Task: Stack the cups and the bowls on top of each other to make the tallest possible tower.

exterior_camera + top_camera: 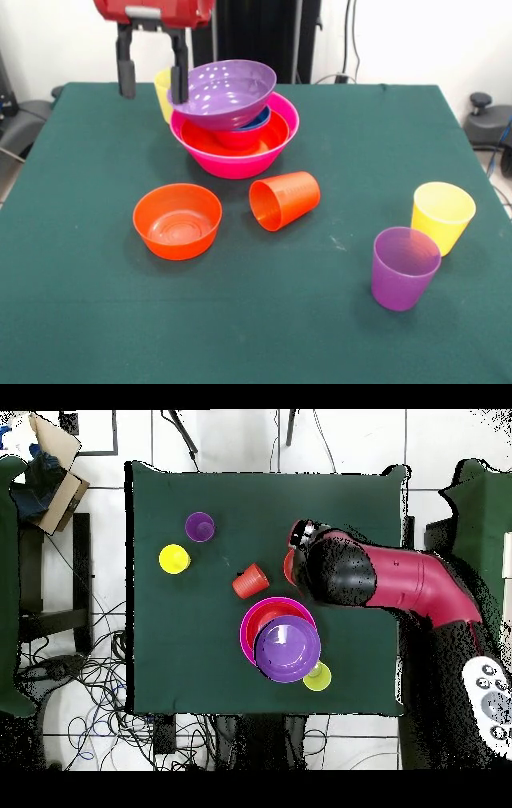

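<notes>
Nearest us, a purple cup [405, 267] and a yellow cup [442, 216] stand upright on the green table [80, 320]; farther in lie an orange bowl [177, 220] and a tipped orange cup [284, 200]. Beyond, we see the tower [234, 120], its purple bowl [224, 94] tilted. High above the table near the orange bowl, the claw [152, 68] hangs spread and empty, no finger touching the tilted bowl's rim; we judge a nudge could slide it off.
</notes>
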`<act>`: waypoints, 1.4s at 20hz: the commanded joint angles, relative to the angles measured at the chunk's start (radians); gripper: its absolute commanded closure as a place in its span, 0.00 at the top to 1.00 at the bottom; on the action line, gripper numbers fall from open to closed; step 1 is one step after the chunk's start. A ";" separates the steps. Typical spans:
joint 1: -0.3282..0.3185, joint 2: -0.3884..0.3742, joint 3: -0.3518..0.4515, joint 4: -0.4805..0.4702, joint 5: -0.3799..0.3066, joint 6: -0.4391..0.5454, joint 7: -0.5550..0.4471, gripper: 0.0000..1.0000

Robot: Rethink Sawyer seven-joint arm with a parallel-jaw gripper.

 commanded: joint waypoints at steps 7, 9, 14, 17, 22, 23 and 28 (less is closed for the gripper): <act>-0.016 0.172 0.149 -0.127 -0.129 0.165 -0.302 1.00; -0.014 0.172 0.156 -0.131 -0.132 0.175 -0.295 1.00; -0.022 0.148 0.191 -0.099 -0.133 0.191 -0.304 1.00; -0.013 0.141 0.230 -0.067 -0.098 0.241 -0.297 1.00; 0.041 0.087 0.226 -0.032 -0.093 0.265 -0.209 1.00; 0.051 0.082 0.223 -0.028 -0.096 0.263 -0.190 1.00; 0.088 0.098 0.210 -0.034 -0.111 0.237 -0.142 1.00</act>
